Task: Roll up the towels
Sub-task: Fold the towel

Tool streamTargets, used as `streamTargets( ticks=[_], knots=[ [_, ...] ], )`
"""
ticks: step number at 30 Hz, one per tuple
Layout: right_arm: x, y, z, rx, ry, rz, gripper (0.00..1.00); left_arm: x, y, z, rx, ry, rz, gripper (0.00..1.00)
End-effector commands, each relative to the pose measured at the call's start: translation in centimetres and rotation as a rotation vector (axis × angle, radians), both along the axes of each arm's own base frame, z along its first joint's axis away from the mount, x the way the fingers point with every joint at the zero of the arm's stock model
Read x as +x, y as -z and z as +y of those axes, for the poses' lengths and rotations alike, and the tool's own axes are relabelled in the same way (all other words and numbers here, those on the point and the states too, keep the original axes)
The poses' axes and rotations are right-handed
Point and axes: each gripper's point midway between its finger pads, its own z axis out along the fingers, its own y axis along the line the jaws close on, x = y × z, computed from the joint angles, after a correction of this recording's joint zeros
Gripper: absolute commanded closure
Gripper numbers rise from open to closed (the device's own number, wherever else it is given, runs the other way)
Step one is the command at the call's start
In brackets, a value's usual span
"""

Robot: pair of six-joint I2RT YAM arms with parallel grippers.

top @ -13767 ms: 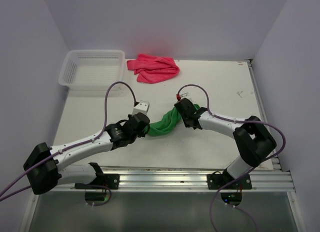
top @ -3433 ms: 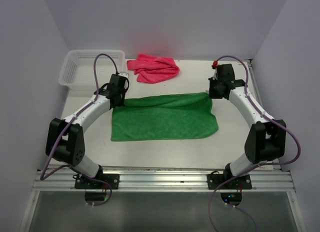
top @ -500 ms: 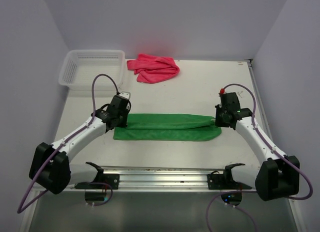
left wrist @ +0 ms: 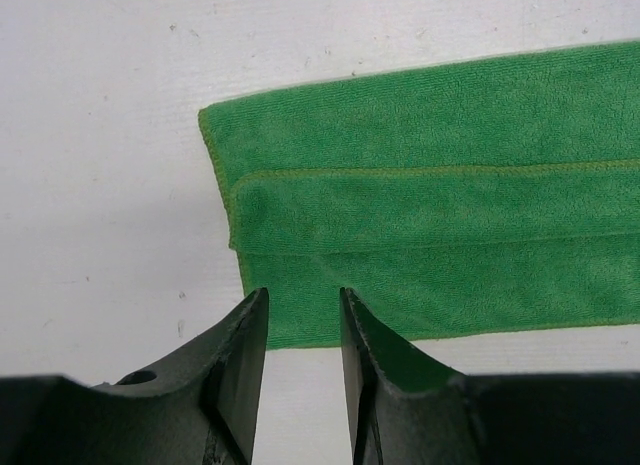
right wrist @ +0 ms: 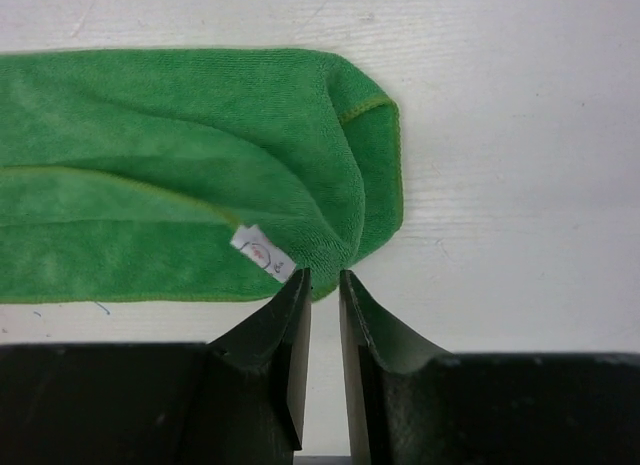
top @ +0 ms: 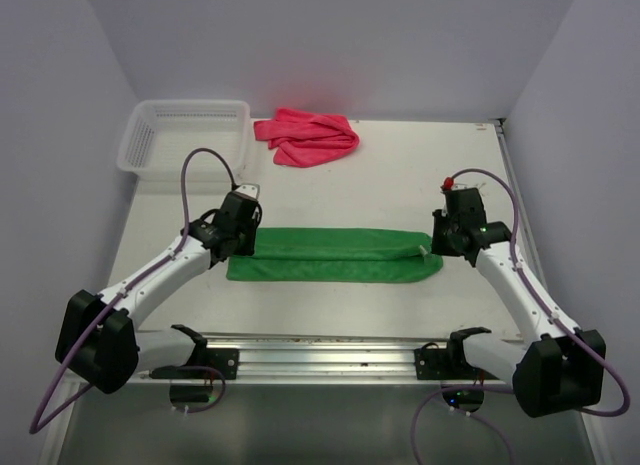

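The green towel (top: pixel 335 255) lies flat on the table, folded lengthwise into a long narrow strip. My left gripper (top: pixel 240 247) is at its left end, and in the left wrist view that gripper (left wrist: pixel 300 300) stands open over the towel's (left wrist: pixel 430 235) near edge with nothing between the fingers. My right gripper (top: pixel 445 247) is at the right end. In the right wrist view it (right wrist: pixel 323 280) is narrowly open, its tips right at the towel's (right wrist: pixel 180 185) rounded corner beside a white label (right wrist: pixel 258 253). The pink-red towel (top: pixel 307 137) lies crumpled at the back.
A white mesh basket (top: pixel 183 135) stands at the back left, next to the pink-red towel. Walls close in on the left, right and back. The arms' mounting rail (top: pixel 330 360) runs along the near edge.
Both grippers have opened and let go of the green towel's ends. The towel, bunched then spread out earlier, now rests as a folded strip; the arms have moved well apart.
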Motion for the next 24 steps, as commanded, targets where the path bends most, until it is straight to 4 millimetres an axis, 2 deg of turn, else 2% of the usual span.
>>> streamTargets(
  ticks=[1, 3, 7, 10, 12, 15, 19, 22, 24],
  knots=[
    [-0.9, 0.0, 1.2, 0.064, -0.024, 0.014, 0.77, 1.2, -1.1, -1.1, -0.034, 0.009, -0.041, 0.61],
    [-1.1, 0.0, 1.0, 0.056, -0.021, 0.017, 0.74, 1.9, -1.7, -1.9, -0.058, 0.027, -0.054, 0.61],
    [-1.3, -0.5, 1.0, 0.061, -0.016, 0.013, 0.71, 4.0, -4.4, -3.5, -0.113, 0.057, -0.132, 0.61],
    [-0.9, -0.9, 1.7, 0.097, -0.029, -0.015, 0.72, 5.0, -6.1, -4.3, -0.143, 0.077, -0.183, 0.6],
    [-0.9, -0.7, 2.2, 0.122, -0.039, -0.005, 0.72, 5.4, -6.5, -4.7, -0.152, 0.096, -0.202, 0.59],
    [-0.6, 0.0, 3.2, 0.165, -0.062, 0.018, 0.71, 5.6, -5.9, -4.6, -0.138, 0.102, -0.197, 0.59],
    [1.0, -0.2, 4.5, 0.214, -0.073, -0.023, 0.74, 5.1, -4.5, -3.9, -0.106, 0.098, -0.194, 0.59],
    [2.0, -0.3, 5.8, 0.238, -0.097, -0.023, 0.75, 4.9, -4.5, -3.5, -0.099, 0.09, -0.202, 0.59],
    [2.7, -0.2, 7.3, 0.249, -0.147, -0.01, 0.75, 4.9, -5.4, -3.8, -0.122, 0.103, -0.224, 0.58]
  ],
)
